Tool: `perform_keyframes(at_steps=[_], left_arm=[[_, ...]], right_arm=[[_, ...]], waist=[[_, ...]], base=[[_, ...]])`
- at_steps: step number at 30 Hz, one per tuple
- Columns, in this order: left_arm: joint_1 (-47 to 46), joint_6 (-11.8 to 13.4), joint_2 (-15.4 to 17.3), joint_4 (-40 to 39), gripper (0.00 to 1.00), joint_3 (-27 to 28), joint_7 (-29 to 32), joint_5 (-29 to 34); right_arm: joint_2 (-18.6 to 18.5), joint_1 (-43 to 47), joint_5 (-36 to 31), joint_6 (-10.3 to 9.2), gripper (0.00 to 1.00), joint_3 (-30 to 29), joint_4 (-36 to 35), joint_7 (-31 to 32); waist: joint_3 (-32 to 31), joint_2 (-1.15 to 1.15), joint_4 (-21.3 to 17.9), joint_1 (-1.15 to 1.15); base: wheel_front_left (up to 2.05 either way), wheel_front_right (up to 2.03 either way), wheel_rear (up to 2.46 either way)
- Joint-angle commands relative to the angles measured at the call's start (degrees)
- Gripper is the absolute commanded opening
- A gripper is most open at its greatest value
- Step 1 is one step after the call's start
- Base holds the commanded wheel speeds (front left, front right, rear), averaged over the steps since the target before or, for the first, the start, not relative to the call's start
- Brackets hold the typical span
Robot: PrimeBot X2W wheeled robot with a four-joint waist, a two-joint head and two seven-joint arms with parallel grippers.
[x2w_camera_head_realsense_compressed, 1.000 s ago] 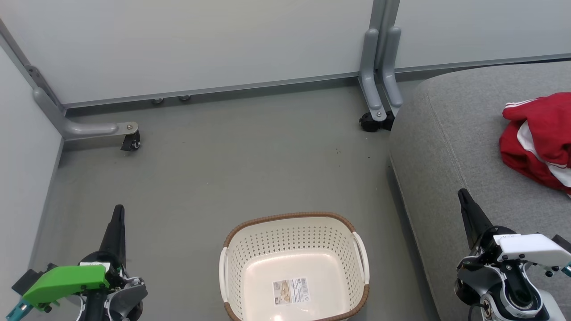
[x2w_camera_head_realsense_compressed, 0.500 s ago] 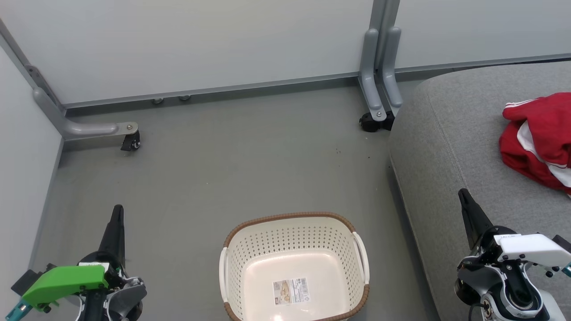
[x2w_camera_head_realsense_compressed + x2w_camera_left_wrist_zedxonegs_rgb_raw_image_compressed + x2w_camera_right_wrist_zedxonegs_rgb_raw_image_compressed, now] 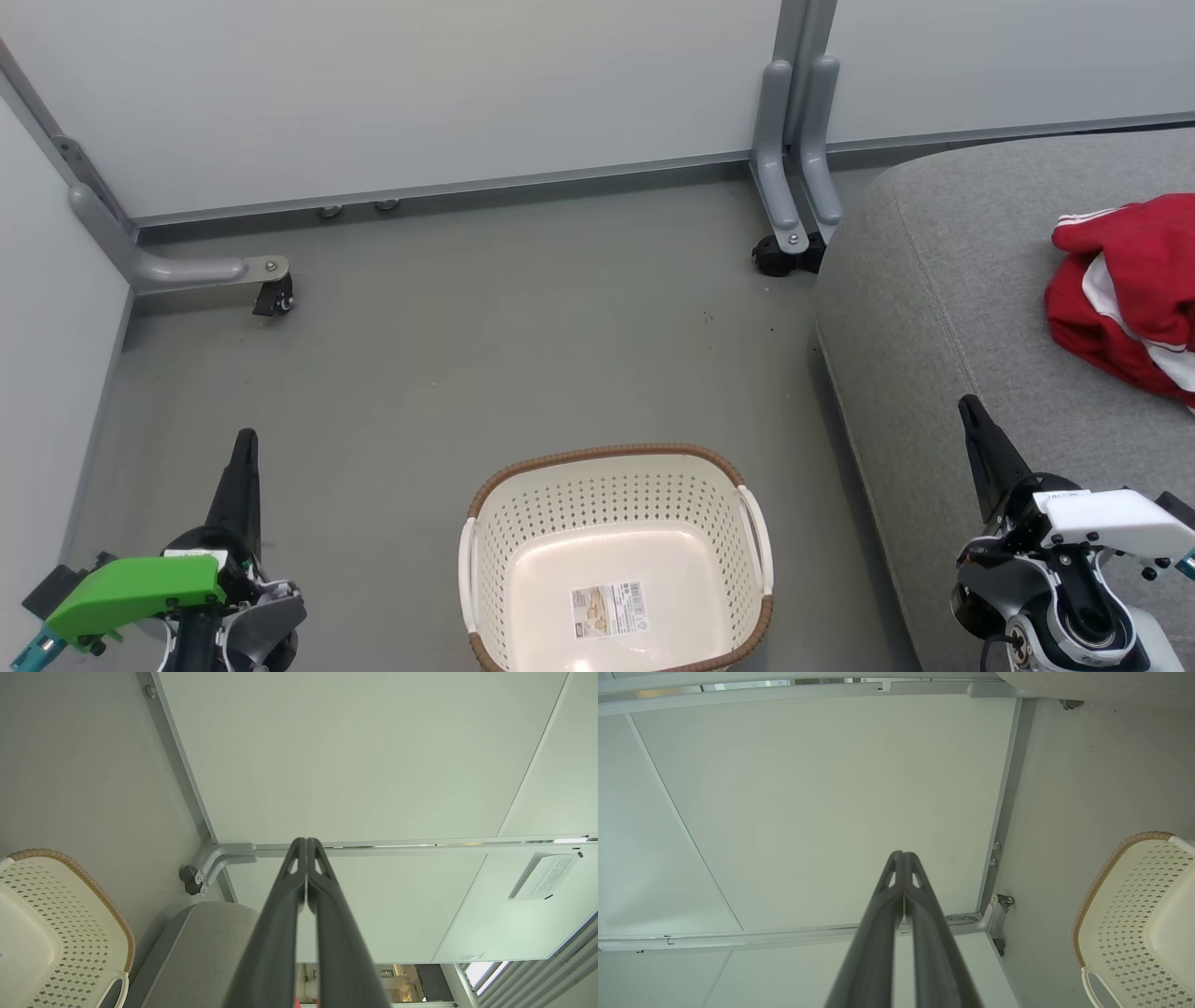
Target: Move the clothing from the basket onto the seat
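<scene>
Two hands pressed shut on nothing, while the soft bright-red, white-striped sports clothing [image 3: 1125, 280] lies on the large grey woven-fabric sofa seat [image 3: 934, 280].

My left hand [image 3: 247, 439] hangs low on my left above the grey floor [image 3: 467, 355], its two long dark fingers closed tip to tip. My right hand [image 3: 967, 404] is closed the same way, over the seat's near edge. The clothing sits crumpled well beyond my right hand and further right, cut off by the view's edge and touching neither hand. White lining shows in its folds. Between my hands, the cream-white perforated plastic basket [image 3: 607, 495] with its brown woven-look rim stands on the floor near the seat. Its pale bottom is bare around a small label [image 3: 609, 597].
</scene>
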Motion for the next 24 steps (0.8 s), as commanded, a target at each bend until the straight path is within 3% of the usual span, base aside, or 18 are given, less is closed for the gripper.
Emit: perform_keyframes(at_steps=[1, 24], left_arm=[[-0.81, -0.31, -0.16, 0.09, 0.0, 0.16, 0.19, 0.29], [-0.87, -0.32, -0.44, 0.12, 0.0, 0.58, 0.53, 0.72]], right_arm=[[0.1, -0.39, -0.18, 0.02, 0.0, -0.16, 0.15, 0.18], [0.34, -0.43, -0.58, 0.02, 0.0, -0.54, 0.18, 0.58]], waist=[[0.0, 0.0, 0.0, 0.0], [0.0, 0.0, 0.0, 0.0]], base=[[0.0, 0.0, 0.0], [0.0, 0.0, 0.0]])
